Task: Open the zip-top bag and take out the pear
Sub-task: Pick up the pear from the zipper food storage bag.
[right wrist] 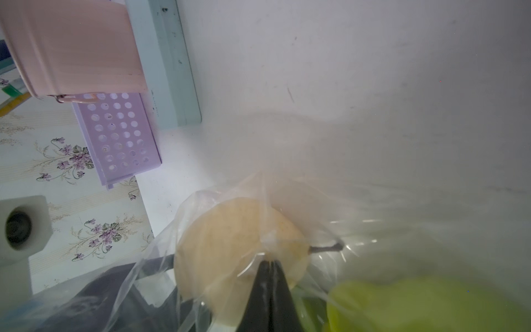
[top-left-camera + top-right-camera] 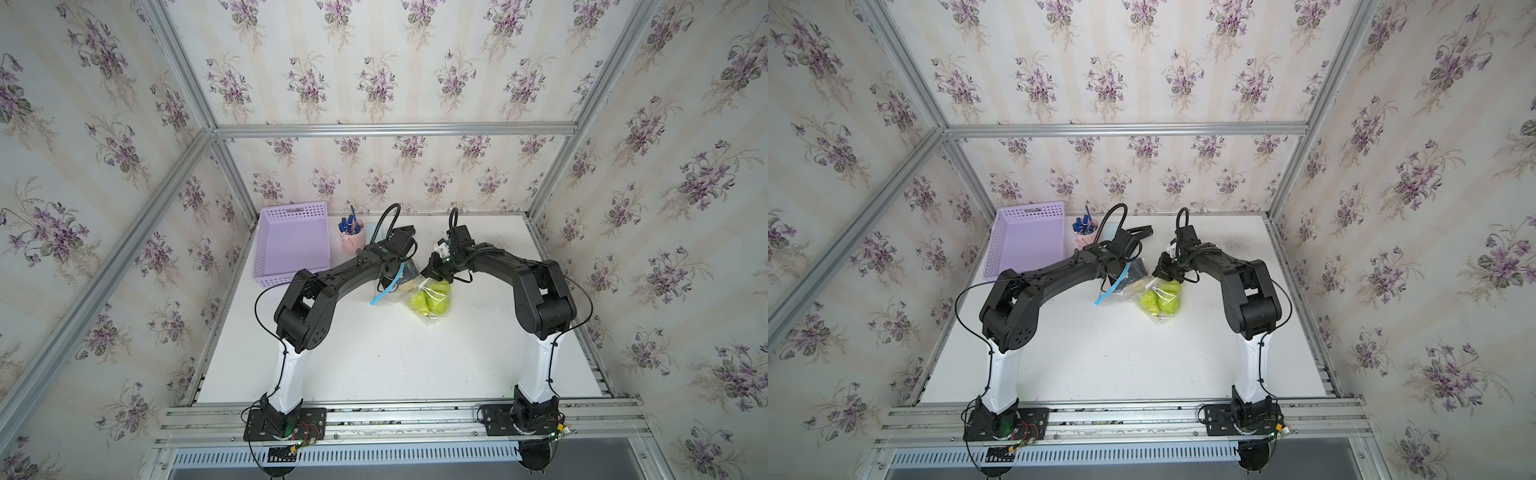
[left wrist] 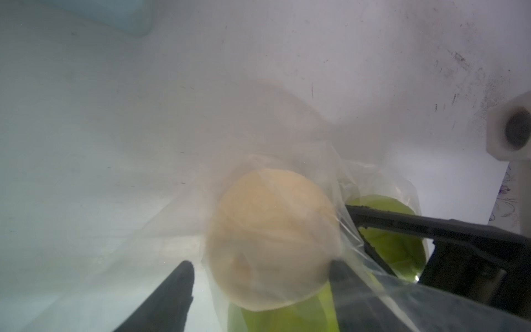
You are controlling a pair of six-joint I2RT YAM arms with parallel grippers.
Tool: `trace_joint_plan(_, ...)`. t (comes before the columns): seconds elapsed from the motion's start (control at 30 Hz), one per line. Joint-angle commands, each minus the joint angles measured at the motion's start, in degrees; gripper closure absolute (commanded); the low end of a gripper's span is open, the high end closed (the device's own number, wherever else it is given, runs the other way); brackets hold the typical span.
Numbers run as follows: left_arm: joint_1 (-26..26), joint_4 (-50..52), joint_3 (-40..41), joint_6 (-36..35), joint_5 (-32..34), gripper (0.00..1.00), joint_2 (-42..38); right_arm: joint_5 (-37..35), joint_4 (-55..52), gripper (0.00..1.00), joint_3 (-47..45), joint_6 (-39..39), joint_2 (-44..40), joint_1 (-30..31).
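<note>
Two tools: L tool (image 3: 261, 264) apart astride tan pear (image 3: 270, 230) inside zip-top bag (image 1: 287, 195), R tool (image 1: 270, 266) clamped on its film.

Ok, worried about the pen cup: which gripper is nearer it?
Left. The left gripper is at the end of the zip-top bag nearest the pink pen cup; the right gripper, pinching the bag, sits farther right.
</note>
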State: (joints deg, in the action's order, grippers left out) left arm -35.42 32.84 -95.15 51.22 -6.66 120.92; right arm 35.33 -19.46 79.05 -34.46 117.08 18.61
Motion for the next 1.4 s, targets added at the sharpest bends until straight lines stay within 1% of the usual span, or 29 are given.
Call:
trace_joint_plan(0.0, -0.2, 4.2, -1.5, -1.1, 1.5, 0.16, 1.7, 1.4, 0.9, 1.00, -0.4, 0.9, 1.2, 0.8)
trace_joint_plan(0.17, -0.5, 6.4, -4.6, -1.8, 2.0, 0.16, 4.5, 2.5, 2.1, 1.00, -0.7, 0.7, 2.2, 1.4)
trace_joint_plan(0.23, -0.5, 6.9, -4.5, -2.4, 2.0, 0.22, 4.3, 2.2, 1.9, 1.00, -0.8, 0.7, 1.9, 1.3)
trace_joint_plan(0.3, -0.4, 7.0, -3.6, -3.1, 2.1, 0.33, 3.4, 1.9, 1.3, 1.00, -0.4, 1.0, 1.8, 1.3)
trace_joint_plan(0.37, -0.1, 6.4, -2.1, -3.5, 1.6, 0.41, 2.1, 1.9, 0.8, 1.00, -0.1, 1.0, 1.7, 1.2)
trace_joint_plan(0.4, 0.1, 6.4, -1.5, -3.7, 1.5, 0.44, 1.3, 1.7, 0.7, 1.00, 0.0, 1.0, 1.6, 1.1)
trace_joint_plan(0.43, 0.4, 6.2, -0.9, -4.0, 1.4, 0.44, 0.3, 1.7, 0.7, 1.00, -0.1, 1.0, 1.4, 1.1)
trace_joint_plan(0.47, 0.7, 5.7, -0.1, -4.5, 1.1, 0.49, -0.9, 1.5, 0.8, 1.00, -0.3, 0.8, 1.1, 1.0)
trace_joint_plan(0.53, 1.3, 4.9, 1.4, -4.8, 0.5, 0.49, -3.4, 1.1, 0.7, 1.00, -0.5, 0.6, 0.5, 0.7)
trace_joint_plan(0.6, 2.1, 4.3, 2.4, -5.4, -1.5, 0.47, -5.4, 0.8, 1.0, 1.00, -1.0, 0.3, -0.4, 0.2)
trace_joint_plan(0.7, 3.2, 3.8, 2.8, -6.5, -7.2, 0.45, -6.9, 0.5, 0.7, 1.00, -1.5, 0.2, -1.5, -0.6)
trace_joint_plan(0.77, 3.8, 5.3, 2.6, -7.3, -9.8, 0.45, -7.4, 0.3, 0.3, 1.00, -1.6, 0.4, -2.0, -1.0)
trace_joint_plan(0.9, 6.0, 7.4, 4.2, -8.9, -17.5, 0.45, -10.2, -0.4, 0.2, 1.00, -2.1, 0.2, -3.5, -1.9)
trace_joint_plan(0.93, 6.8, 9.1, 4.8, -9.5, -18.0, 0.46, -11.5, -0.3, 0.1, 0.98, -1.9, 0.2, -3.7, -2.2)
trace_joint_plan(0.97, 7.5, 9.7, 5.5, -10.1, -18.7, 0.41, -12.9, -0.1, 0.0, 0.96, -1.9, 0.4, -4.1, -2.2)
trace_joint_plan(1.0, 8.5, 9.7, 6.7, -10.7, -20.6, 0.40, -14.5, 0.1, -0.1, 0.91, -1.8, 0.7, -4.6, -2.3)
trace_joint_plan(1.03, 9.5, 10.3, 7.5, -11.1, -22.7, 0.39, -15.7, 0.4, -0.2, 0.83, -1.7, 1.2, -5.1, -2.3)
trace_joint_plan(1.1, 11.1, 11.5, 8.7, -11.9, -26.1, 0.39, -17.7, 1.6, -0.2, 0.72, -1.5, 2.1, -6.1, -2.4)
trace_joint_plan(1.17, 11.6, 12.9, 9.7, -12.9, -26.9, 0.39, -19.7, 2.2, -0.5, 0.63, -1.2, 3.5, -7.7, -2.5)
trace_joint_plan(1.23, 11.8, 11.2, 12.0, -12.9, -28.2, 0.39, -21.3, 2.9, -1.2, 0.57, -0.8, 5.5, -9.7, -2.7)
trace_joint_plan(1.3, 11.9, 11.5, 12.7, -12.9, -27.6, 0.39, -21.6, 3.3, -2.7, 0.54, -0.6, 7.9, -12.0, -3.0)
trace_joint_plan(1.37, 12.0, 9.3, 14.4, -12.0, -27.6, 0.39, -21.9, 6.0, -2.9, 0.49, -2.4, 9.4, -15.1, -3.0)
